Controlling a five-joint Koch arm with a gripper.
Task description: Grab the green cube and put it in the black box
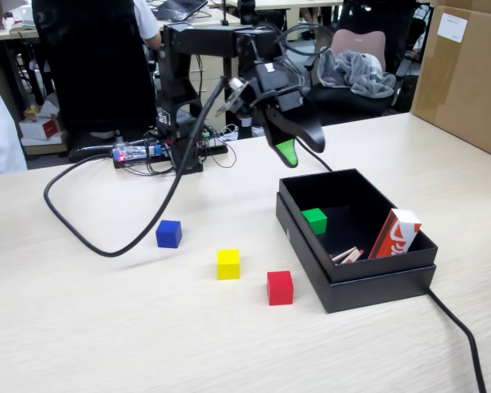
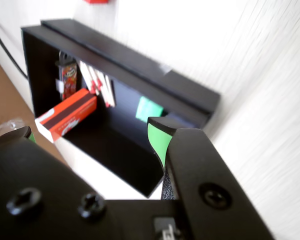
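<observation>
The green cube (image 1: 315,219) lies inside the black box (image 1: 376,288), on the floor of the box close against its left wall in the fixed view; the wrist view shows it as a blurred green patch (image 2: 149,109) near one inner wall (image 2: 120,55). It looks like a small solid block with plain matte faces and crisp edges, so I judge it light, stiff and not fragile, with enough grip on its faces that it should not slip between padded jaws. The best hold would be across two opposite flat faces, pinched from above. Where it now sits, the box wall beside it leaves little room for a jaw on that side, so a hold along the wall rather than across it would suit better.

Also in the box are a red and white carton (image 1: 395,234) leaning at the right end and a few thin sticks (image 1: 347,255) near the front wall, all apart from the cube.

The gripper (image 1: 297,151) hangs above the far left corner of the box, clear of the cube, its green-tipped jaws parted and carrying nothing. With the cube already in the box, the task looks essentially done.

On the table to the left of the box stand a red cube (image 1: 280,287), a yellow cube (image 1: 227,264) and a blue cube (image 1: 168,233), each well apart from the others.
</observation>
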